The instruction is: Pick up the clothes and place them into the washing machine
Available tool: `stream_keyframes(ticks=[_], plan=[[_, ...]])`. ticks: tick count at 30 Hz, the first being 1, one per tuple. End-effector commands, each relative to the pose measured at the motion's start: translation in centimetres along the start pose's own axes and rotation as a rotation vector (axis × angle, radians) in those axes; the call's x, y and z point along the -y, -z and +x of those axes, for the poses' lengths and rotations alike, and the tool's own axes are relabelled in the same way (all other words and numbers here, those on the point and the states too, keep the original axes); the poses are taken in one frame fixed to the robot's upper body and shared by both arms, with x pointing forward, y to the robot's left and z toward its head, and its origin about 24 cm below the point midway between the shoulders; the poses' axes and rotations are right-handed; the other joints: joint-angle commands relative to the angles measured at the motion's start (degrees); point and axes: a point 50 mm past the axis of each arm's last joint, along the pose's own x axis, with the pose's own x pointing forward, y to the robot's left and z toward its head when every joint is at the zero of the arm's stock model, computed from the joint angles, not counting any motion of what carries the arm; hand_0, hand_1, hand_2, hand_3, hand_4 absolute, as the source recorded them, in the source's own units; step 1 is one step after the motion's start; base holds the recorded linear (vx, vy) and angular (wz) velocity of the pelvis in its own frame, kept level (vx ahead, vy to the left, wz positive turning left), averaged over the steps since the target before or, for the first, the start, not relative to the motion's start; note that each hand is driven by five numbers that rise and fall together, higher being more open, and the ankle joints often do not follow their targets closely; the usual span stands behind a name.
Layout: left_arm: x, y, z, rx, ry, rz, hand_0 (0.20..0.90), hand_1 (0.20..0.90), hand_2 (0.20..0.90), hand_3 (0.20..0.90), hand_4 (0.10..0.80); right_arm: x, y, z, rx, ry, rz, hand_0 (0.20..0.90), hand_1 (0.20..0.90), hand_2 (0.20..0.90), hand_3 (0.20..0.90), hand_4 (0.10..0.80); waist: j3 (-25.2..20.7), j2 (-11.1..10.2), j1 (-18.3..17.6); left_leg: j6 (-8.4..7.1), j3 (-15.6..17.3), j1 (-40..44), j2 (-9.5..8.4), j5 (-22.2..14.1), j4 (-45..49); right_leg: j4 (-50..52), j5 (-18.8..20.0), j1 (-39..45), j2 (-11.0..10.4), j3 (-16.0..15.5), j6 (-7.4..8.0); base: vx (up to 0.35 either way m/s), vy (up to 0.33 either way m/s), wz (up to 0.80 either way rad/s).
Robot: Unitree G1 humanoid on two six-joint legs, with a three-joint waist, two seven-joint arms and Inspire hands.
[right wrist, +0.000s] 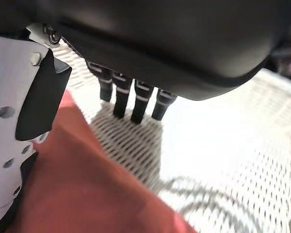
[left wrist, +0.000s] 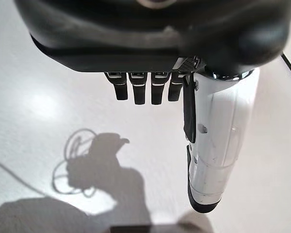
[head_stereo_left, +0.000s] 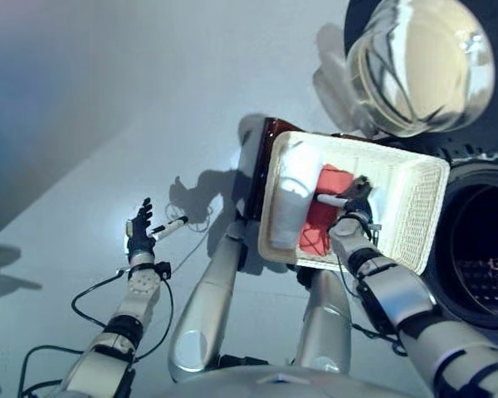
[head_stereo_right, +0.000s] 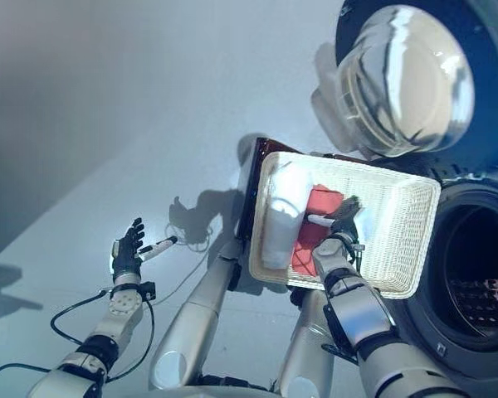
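A red cloth (head_stereo_left: 319,211) lies in the white woven basket (head_stereo_left: 411,207), next to a white garment (head_stereo_left: 292,192) at the basket's left side. My right hand (head_stereo_left: 354,201) hovers inside the basket just above the red cloth (right wrist: 87,184), fingers (right wrist: 121,94) straight and open, holding nothing. The washing machine's drum opening (head_stereo_left: 481,249) gapes at the right, its round glass door (head_stereo_left: 419,62) swung up above. My left hand (head_stereo_left: 140,230) is held out over the floor at the left, open and empty.
The basket rests on a dark brown stand (head_stereo_left: 261,166) in front of the washer. Pale smooth floor (head_stereo_left: 83,149) spreads to the left.
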Motion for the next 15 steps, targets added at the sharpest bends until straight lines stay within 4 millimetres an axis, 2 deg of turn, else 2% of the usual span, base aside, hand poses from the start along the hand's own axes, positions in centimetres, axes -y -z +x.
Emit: stream_keyframes(ticks=[1, 4, 8, 12, 15], plan=[[-0.3, -1.7, 0.2, 0.107, -0.042, -0.036, 0.900, 0.900, 0.900, 0.900, 0.800, 2.4, -2.3, 1.9, 0.085, 0.041, -0.036, 0.200, 0.200, 0.200, 0.200, 0.300, 2.08, 4.63, 2.87, -0.76, 1.25, -0.33, -3.90, -6.00, 4.00, -0.63, 6.56, -0.94, -1.69, 0.59, 0.53, 0.011, 0.020, 0.12], [0.2, -1.2, -0.3, 0.093, -0.031, -0.022, 0.900, 0.900, 0.900, 0.900, 0.800, 2.7, -1.8, 2.0, 0.070, 0.053, -0.063, 0.200, 0.200, 0.200, 0.200, 0.300, 2.00, 6.09, 3.36, -0.49, 0.65, -0.04, -4.84, -5.74, 3.67, 0.46, 6.05, -0.85, -2.88, 0.30, 0.69, 0.031, 0.020, 0.22], [0.4, -0.2, -0.5, 0.057, -0.024, 0.013, 0.900, 0.900, 0.900, 0.900, 0.800, 2.7, -0.7, 1.9, 0.054, 0.049, -0.086, 0.200, 0.200, 0.200, 0.200, 0.300, 1.49, 6.86, 3.61, -0.35, -0.08, 2.18, -5.26, -4.84, 1.41, -0.66, 6.14, 1.34, -3.42, -0.17, 0.97, 0.061, 0.023, 0.05], [0.6, 0.9, -1.0, 0.019, -0.020, 0.044, 0.900, 0.900, 0.900, 0.900, 0.800, 3.7, 1.3, 2.1, -0.005, 0.074, -0.119, 0.200, 0.200, 0.200, 0.200, 0.300, -0.10, 7.22, 3.81, -0.56, -0.62, 5.27, -5.20, -4.08, -1.54, -2.60, 6.36, 3.97, -3.71, -0.88, 1.04, 0.059, 0.018, 0.09], [0.4, 1.7, -1.6, -0.004, -0.014, 0.055, 0.900, 0.900, 0.900, 0.900, 0.800, 5.3, 3.5, 2.4, -0.064, 0.104, -0.148, 0.214, 0.214, 0.214, 0.214, 0.310, -1.30, 7.18, 3.82, -0.61, -0.53, 7.58, -4.88, -3.80, -3.09, -4.12, 6.92, 5.91, -3.40, -0.58, 1.09, 0.043, 0.016, 0.01]])
